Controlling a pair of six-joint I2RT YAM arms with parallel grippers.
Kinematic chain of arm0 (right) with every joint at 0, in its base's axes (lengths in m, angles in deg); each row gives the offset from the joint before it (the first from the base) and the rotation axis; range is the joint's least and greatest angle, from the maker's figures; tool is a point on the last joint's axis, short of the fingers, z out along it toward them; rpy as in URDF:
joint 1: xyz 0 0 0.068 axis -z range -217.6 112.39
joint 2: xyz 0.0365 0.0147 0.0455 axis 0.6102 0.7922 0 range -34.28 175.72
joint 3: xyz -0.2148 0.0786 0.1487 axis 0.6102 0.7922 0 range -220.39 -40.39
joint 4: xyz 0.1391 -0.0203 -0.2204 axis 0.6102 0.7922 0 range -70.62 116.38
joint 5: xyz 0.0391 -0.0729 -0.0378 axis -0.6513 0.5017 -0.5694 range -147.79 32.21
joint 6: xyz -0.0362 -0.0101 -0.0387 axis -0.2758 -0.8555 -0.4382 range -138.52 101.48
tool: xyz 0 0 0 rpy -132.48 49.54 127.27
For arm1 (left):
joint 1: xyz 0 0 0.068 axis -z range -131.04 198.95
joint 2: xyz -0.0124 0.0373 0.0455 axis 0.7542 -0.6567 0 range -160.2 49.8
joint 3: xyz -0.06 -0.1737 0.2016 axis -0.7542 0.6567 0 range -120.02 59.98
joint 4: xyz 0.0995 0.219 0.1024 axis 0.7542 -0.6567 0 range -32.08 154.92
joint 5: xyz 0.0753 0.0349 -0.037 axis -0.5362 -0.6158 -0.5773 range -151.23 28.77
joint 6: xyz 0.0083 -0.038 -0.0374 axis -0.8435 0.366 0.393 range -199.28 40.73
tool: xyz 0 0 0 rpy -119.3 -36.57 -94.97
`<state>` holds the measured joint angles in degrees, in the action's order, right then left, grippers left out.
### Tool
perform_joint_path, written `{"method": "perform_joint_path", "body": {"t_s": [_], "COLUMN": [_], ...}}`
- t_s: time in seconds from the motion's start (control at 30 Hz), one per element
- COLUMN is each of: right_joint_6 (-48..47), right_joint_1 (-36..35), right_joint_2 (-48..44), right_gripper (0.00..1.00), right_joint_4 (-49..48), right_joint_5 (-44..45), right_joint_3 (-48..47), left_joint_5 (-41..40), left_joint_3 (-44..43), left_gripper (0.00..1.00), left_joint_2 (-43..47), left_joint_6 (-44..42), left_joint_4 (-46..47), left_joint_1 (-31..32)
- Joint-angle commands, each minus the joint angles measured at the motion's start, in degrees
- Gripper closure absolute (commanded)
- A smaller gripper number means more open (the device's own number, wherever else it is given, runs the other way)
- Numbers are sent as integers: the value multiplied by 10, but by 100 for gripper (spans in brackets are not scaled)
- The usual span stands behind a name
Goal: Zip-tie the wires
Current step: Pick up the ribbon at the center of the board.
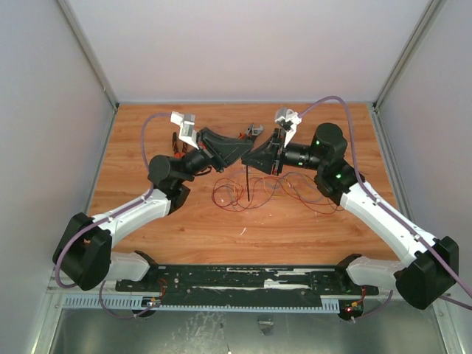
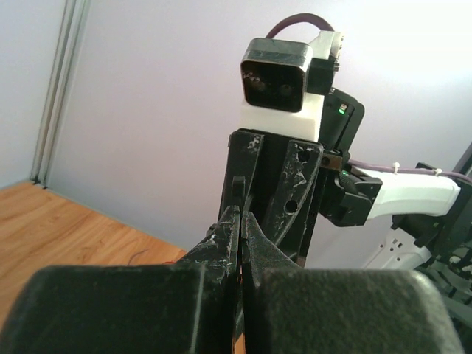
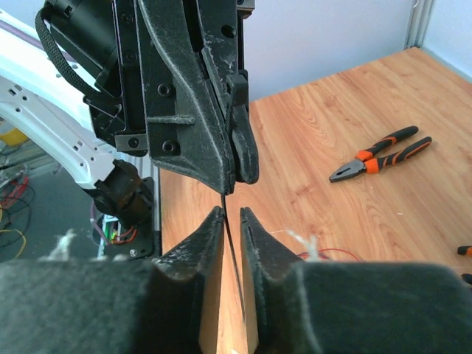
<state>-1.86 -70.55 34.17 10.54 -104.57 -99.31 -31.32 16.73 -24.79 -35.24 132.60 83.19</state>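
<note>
From above, both arms reach in over the middle of the wooden desk (image 1: 147, 221), and the left claw (image 1: 243, 154) and right claw (image 1: 247, 164) meet tip to tip. The zip tie (image 1: 248, 184) hangs from that meeting point as a thin, straight black strip, roughly vertical. Its lower end reaches down among the wires (image 1: 295, 190). These lie flat on the desk below the claws. They are a loose tangle of very thin red and orange strands with a few darker ones, looping out widest towards the right arm.

In the left wrist view, the left claw's two fingers are pressed together with no gap between them. The right claw and its wrist camera face them head-on. The strip itself cannot be made out here. A hair of red wire shows on the wood at the lower left.

In the right wrist view, the zip tie comes out of the tip of the left claw, which is clamped on its upper end. It then runs down as a narrow dark line through the slot between the right claw's fingers. Those fingers stand slightly apart, with a sliver of space on each side of the strip, so they are not gripping it. Orange-handled pliers (image 3: 380, 153) lie on the desk well off to the right, and a short red loop of wire shows just beside the right finger.
</note>
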Motion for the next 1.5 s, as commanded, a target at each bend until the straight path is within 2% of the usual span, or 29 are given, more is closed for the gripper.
{"method": "perform_joint_path", "body": {"t_s": [0.0,0.17,0.4,0.93,1.1,1.27,1.47], "right_joint_6": [2,-10,-26,-28,-24,-20,-18], "right_joint_1": [-5,-4,-4,-3,-3,-3,-3], "right_joint_2": [-20,-31,-29,-41,-45,-47,-45], "right_gripper": [89,100,100,100,100,100,100], "right_joint_4": [7,61,109,124,121,117,111], "right_joint_5": [18,45,64,96,100,101,97], "right_joint_3": [-11,-21,-29,-27,-23,-18,-16], "left_joint_5": [-1,-9,-8,-5,-4,-4,1], "left_joint_3": [11,11,12,15,14,14,11], "left_gripper": [100,100,99,94,94,100,100], "left_joint_2": [5,19,28,35,36,36,32], "left_joint_6": [-14,-48,-57,-68,-69,-71,-70], "left_joint_4": [20,-15,-24,-38,-40,-42,-42], "left_joint_1": [-3,-3,-4,-3,-4,-4,-4]}}
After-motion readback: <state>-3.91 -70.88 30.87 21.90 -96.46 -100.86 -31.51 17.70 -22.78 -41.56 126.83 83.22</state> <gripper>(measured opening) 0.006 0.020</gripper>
